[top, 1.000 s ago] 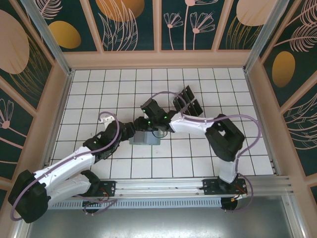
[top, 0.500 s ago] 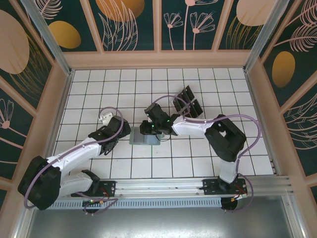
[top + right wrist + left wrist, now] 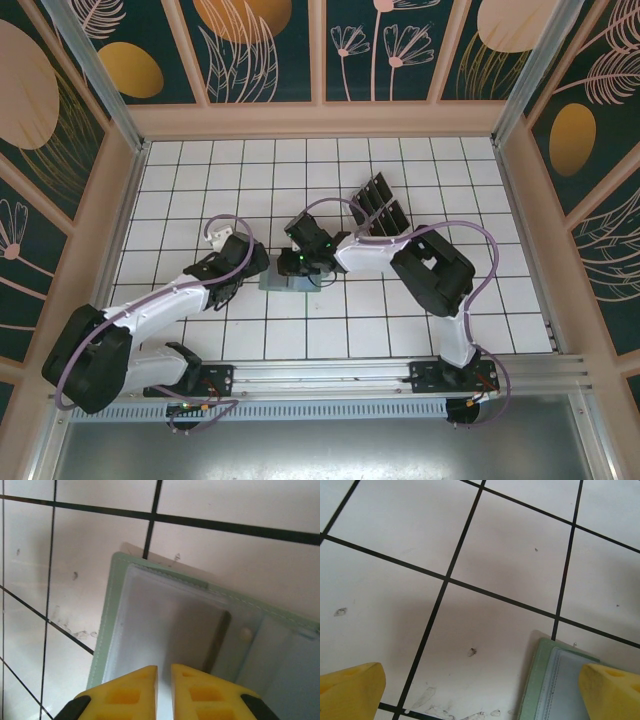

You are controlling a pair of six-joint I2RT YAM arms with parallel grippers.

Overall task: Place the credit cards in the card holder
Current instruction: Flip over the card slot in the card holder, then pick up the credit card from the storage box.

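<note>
**One holder lying open, two claws at it**

I am counting one card holder (image 3: 275,283). It is lying open near the middle of the table (image 3: 200,180). The credit cards (image 3: 380,205) are sitting in one dark cluster at about 2 o'clock from it, well apart. They are overlapping too much for me to give a sure number.

Two arms are stretching in. The left claw (image 3: 257,266) is hanging just beside the holder at its 9 o'clock. Its wrist camera is showing the left claw (image 3: 480,695) spread wide, with one yellow fingertip (image 3: 612,690) over a corner of the card holder (image 3: 555,680). The right claw (image 3: 300,262) is hovering over the holder from the 3 o'clock side. Close up, the right claw (image 3: 164,685) is pressing its yellow fingers almost together above the clear pocket of the card holder (image 3: 165,625). I cannot tell whether anything thin is caught in the slit.

The table is showing white tiles ruled with black lines, with small scuffs near the holder. Walls (image 3: 260,50) on three sides are carrying dark teal panels with gold ovals and pale plant outlines. One metal rail (image 3: 330,375) is running along the 6 o'clock edge, and purple cables (image 3: 480,260) are looping along both arms.
</note>
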